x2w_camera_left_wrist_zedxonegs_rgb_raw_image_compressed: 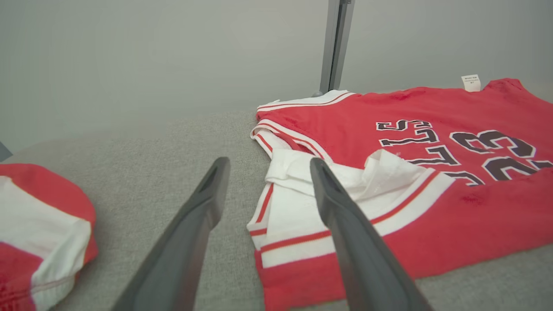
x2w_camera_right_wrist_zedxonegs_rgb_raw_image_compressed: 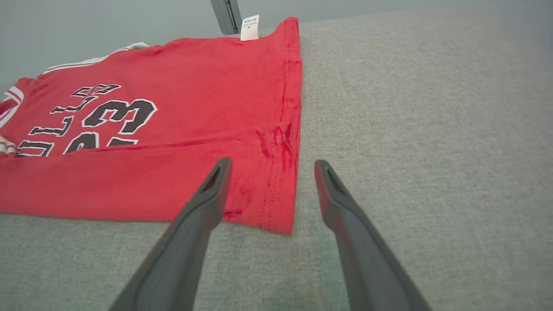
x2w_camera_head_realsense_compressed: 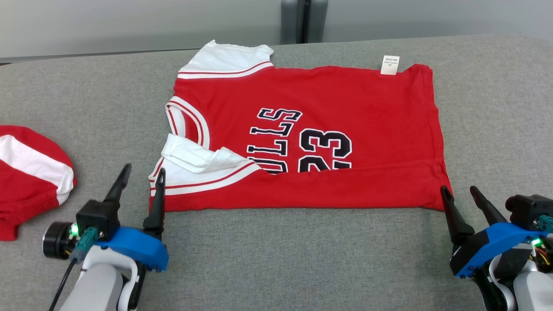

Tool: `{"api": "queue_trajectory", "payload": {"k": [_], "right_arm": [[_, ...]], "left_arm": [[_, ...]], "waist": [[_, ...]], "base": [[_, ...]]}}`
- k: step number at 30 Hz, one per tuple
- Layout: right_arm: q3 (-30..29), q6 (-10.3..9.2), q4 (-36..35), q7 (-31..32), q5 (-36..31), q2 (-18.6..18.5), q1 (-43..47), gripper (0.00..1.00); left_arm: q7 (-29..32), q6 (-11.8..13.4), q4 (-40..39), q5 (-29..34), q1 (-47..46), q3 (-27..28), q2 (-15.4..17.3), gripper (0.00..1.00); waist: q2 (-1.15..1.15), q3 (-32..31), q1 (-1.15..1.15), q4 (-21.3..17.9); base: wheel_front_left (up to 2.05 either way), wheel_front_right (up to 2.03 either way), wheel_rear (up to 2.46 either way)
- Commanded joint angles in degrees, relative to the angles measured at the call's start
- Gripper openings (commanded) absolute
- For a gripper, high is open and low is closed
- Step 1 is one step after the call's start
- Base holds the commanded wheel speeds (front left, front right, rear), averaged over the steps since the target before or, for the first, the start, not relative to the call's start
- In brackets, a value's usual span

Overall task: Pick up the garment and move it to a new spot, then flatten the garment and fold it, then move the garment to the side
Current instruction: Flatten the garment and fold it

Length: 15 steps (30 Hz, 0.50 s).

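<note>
The garment (x2w_camera_head_realsense_compressed: 328, 112) is a red jersey with white sleeves and black "23" lettering, lying spread on the grey surface with its near long edge folded up over the print. My left gripper (x2w_camera_head_realsense_compressed: 142, 172) stands open at the jersey's near left corner, by the white sleeve (x2w_camera_left_wrist_zedxonegs_rgb_raw_image_compressed: 298, 203), with nothing between its fingers. At the near right corner, my right gripper (x2w_camera_head_realsense_compressed: 459, 192) is also open and empty. In the right wrist view the hem corner (x2w_camera_right_wrist_zedxonegs_rgb_raw_image_compressed: 276, 211) lies on the surface ahead of the right gripper (x2w_camera_right_wrist_zedxonegs_rgb_raw_image_compressed: 270, 166). The left gripper (x2w_camera_left_wrist_zedxonegs_rgb_raw_image_compressed: 268, 166) straddles the sleeve's edge.
Another red and white cloth (x2w_camera_head_realsense_compressed: 30, 172) lies bunched at the left edge of the grey padded table (x2w_camera_head_realsense_compressed: 276, 259). A grey wall with a vertical metal post (x2w_camera_head_realsense_compressed: 304, 19) runs behind the table. A white label (x2w_camera_head_realsense_compressed: 390, 65) sticks up at the jersey's far edge.
</note>
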Motion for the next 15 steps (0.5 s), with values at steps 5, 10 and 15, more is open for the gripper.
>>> {"api": "queue_trajectory", "payload": {"k": [5, 10, 15], "right_arm": [[-0.1, 0.01, 1.6, 0.23, -0.74, -0.14, -0.58, 1.0], [-0.27, 0.01, 4.43, -0.25, -0.62, -0.11, -1.99, 1.0], [0.46, 0.01, 7.0, -0.82, -0.95, -0.1, -3.48, 1.0]], "left_arm": [[0.1, -0.02, 0.68, -0.9, 2.57, -0.09, 0.48, 1.0], [1.15, -0.89, 1.94, -1.97, 3.19, -0.63, 0.18, 1.0], [1.75, -2.12, 4.61, -3.0, 2.18, -1.04, -0.41, 1.0]], "waist": [[0.0, 0.29, 0.0, 0.07], [0.0, 1.04, 0.0, 0.23], [0.0, 1.78, 0.0, 0.12]], "base": [[0.0, 0.0, 0.0], [0.0, 0.0, 0.0], [0.0, 0.0, 0.0]]}}
